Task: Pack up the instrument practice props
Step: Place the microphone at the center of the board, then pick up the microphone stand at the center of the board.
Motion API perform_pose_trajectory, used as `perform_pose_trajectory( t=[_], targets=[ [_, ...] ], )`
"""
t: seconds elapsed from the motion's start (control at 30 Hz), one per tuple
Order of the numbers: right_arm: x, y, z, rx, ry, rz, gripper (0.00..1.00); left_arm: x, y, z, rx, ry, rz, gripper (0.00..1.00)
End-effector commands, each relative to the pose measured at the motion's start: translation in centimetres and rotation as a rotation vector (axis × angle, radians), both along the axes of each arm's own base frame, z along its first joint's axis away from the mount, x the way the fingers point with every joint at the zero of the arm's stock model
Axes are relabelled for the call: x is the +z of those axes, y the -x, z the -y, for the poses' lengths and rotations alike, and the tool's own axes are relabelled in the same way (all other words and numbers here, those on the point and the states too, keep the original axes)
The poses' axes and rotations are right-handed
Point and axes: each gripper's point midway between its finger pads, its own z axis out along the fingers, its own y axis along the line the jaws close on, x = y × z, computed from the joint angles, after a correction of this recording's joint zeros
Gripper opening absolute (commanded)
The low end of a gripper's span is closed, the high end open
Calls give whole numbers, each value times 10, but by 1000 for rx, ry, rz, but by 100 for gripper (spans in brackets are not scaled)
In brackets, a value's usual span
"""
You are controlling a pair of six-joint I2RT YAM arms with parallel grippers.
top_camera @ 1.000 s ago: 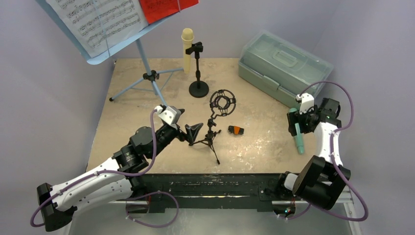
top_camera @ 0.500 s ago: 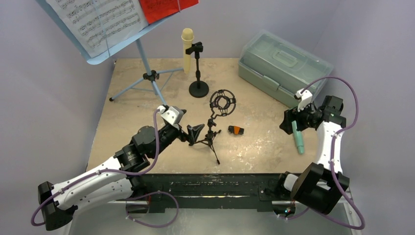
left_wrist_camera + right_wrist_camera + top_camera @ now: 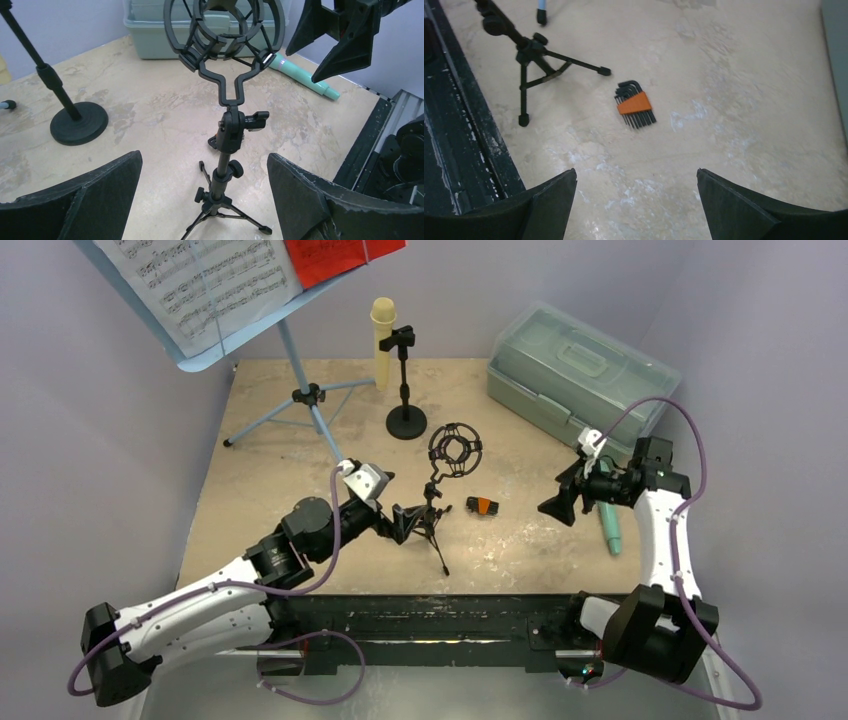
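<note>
L claw [image 3: 204, 165] wide open, empty, fingers either side of mic holder [image 3: 230, 125] stem, not touching. R claw [image 3: 636, 172] wide open, empty, right of hex keys [image 3: 635, 104]. Holder stands upright; teal mic [image 3: 607, 515] lies flat near R claw.

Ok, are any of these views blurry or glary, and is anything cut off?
Top view: sharp, evenly lit, no glare; the music rack runs off the top edge. Left wrist view: the shock mount is crisp but cropped at the top. Right wrist view: the hex key set is sharp.
</note>
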Motion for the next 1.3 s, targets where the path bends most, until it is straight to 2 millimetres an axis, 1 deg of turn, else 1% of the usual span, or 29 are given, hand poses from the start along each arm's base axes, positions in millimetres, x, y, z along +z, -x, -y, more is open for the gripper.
perform_pose_trajectory(
  t=[0.0, 0.2, 0.27, 0.33, 0.53, 0.8, 1.03, 1.27],
  targets=[
    [10, 16, -32, 164, -62, 122, 95, 4, 8, 13, -87, 16, 23, 96],
    [9, 23, -37, 200, -78, 147, 97, -14, 8, 17, -92, 0, -32, 96],
    [9, 26, -39, 213, -89, 147, 98, -17, 10, 20, -107, 1, -46, 96],
    [8, 28, -41, 220, -98, 139, 98, -17, 13, 24, -128, 8, -61, 100],
    [7, 31, -42, 230, -98, 143, 98, -22, 15, 28, -149, 13, -78, 100],
    [9, 33, -43, 235, -99, 153, 98, -33, 14, 26, -140, 22, -57, 100],
    [9, 33, -43, 236, -100, 152, 98, -35, 22, 28, -188, 106, 42, 100],
    [9, 34, -43, 240, -97, 156, 98, -47, 17, 31, -181, 78, 52, 99]
  ],
)
